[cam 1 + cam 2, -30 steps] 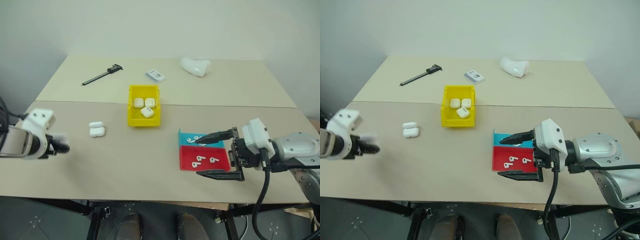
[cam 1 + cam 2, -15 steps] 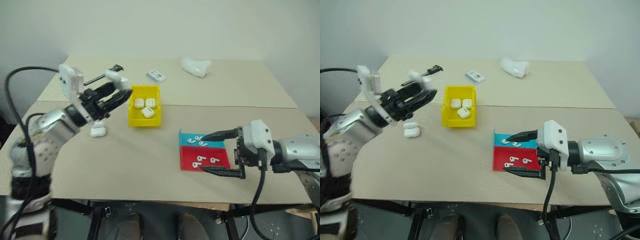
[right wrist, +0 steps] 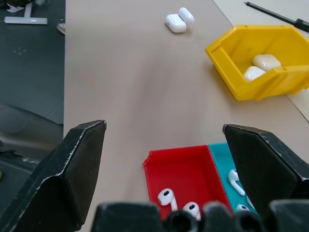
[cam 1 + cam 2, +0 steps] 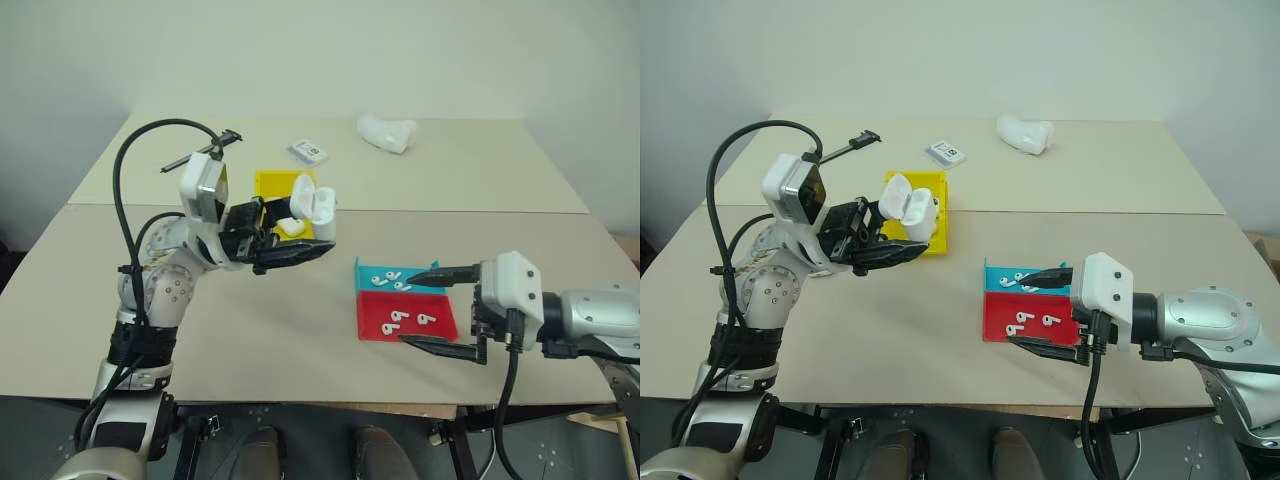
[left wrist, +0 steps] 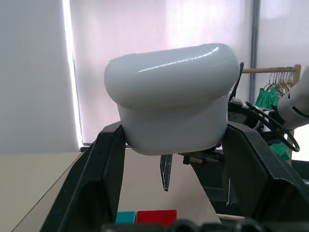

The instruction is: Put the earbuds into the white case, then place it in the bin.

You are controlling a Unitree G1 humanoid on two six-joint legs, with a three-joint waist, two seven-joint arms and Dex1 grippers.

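Two trays (image 4: pixel 405 300) hold earbuds (image 4: pixel 396 319); bin (image 4: pixel 268 184) behind raised white case (image 4: pixel 312 208).

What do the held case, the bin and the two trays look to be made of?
Case: glossy white hard plastic by the look; a bright streak of light runs across its lid.
Bin: yellow moulded plastic, smooth with a dull sheen; thick even walls.
Red tray and teal tray: probably thin plastic, matte, with crisp thin walls; possibly printed, which the look leaves open.

case (image 4: pixel 308 206) – glossy white | bin (image 3: pixel 251 53) – bright yellow | trays – red (image 3: pixel 183 176), teal (image 3: pixel 227 162)
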